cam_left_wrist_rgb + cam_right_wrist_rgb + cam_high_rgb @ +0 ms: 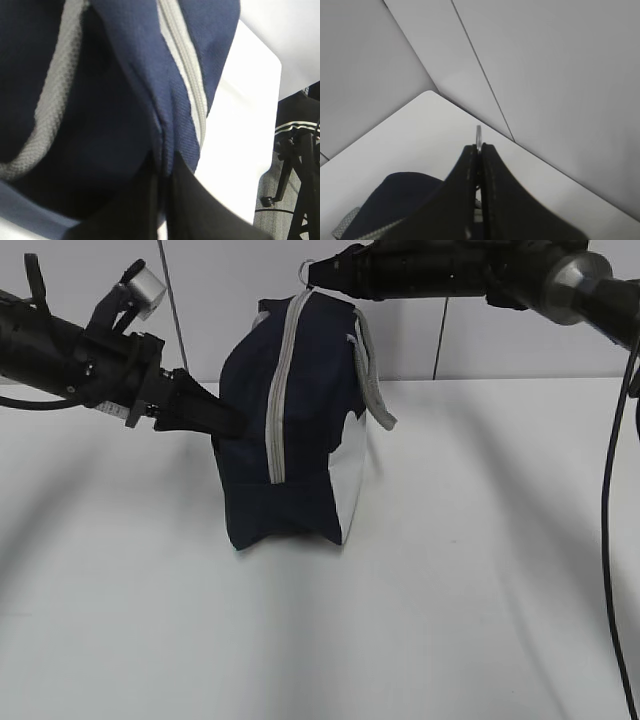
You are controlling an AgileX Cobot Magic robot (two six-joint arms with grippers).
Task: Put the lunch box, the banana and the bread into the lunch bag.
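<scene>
Left gripper [225,425] clenched on lunch bag [300,480] fabric, right gripper [480,150] grasping ring pull [479,134]; draw it steadily toward 2 o'clock.

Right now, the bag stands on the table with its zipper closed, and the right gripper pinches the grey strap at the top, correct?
Not quite: the right gripper pinches the zipper's metal ring, not the strap, as the right wrist view shows. The bag does stand zipped on the table.

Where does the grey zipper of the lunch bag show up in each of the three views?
Exterior view: grey zipper runs down the middle of the upright lunch bag.
Left wrist view: zipper slants down upper centre, above the pinched fabric.
Right wrist view: the ring pull, above the shut fingers, and part of the zipper at lower left.
Shared landmark: white table.
</scene>
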